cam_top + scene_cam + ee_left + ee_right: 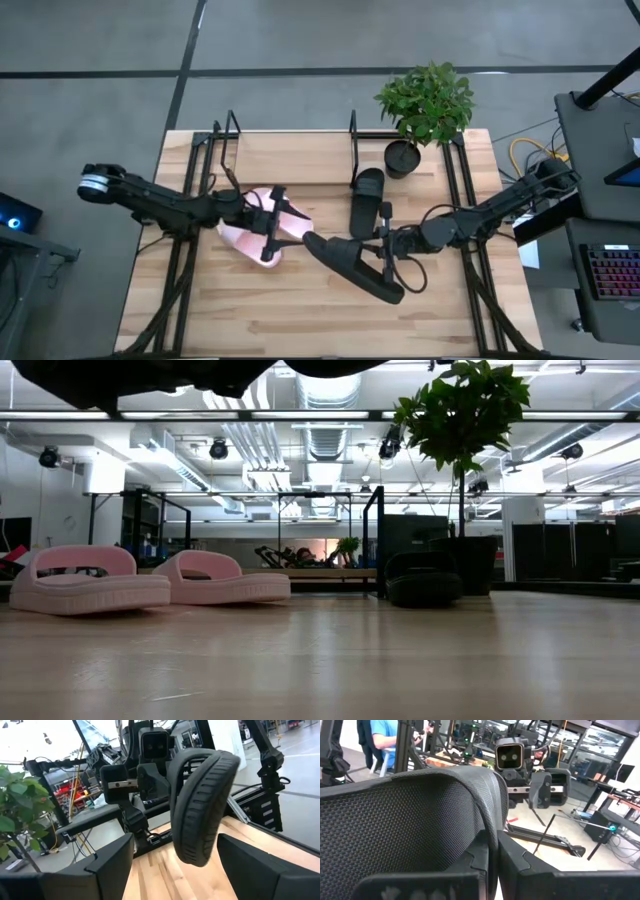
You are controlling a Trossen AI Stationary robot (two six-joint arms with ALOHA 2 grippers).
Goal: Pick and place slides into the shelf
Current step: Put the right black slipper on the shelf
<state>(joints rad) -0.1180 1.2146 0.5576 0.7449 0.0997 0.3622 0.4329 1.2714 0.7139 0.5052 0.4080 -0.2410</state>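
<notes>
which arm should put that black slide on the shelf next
The left. The right gripper is already shut on the lifted black slide, near the shelf. The left gripper is open over the pink slides.

Two pink slides (150,580), two black slides (367,197), seemingly one plant (427,100).

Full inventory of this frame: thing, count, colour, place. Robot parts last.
Pink slides: two, pale pink, on the table's left half, side by side under the left hand.
Black slide on table: one, matte black, mid-table near the plant pot.
Held black slide: one, matte black, clamped in the right hand, off the table.
Shelf: one, black rod frame, along the far edge.
Potted plant: one, green in a black pot, far right corner.
Table: one, light wood.
Person: one, blue top, in the background.
Left hand: open, over the pink slides.
Right hand: shut on the held black slide.
</notes>
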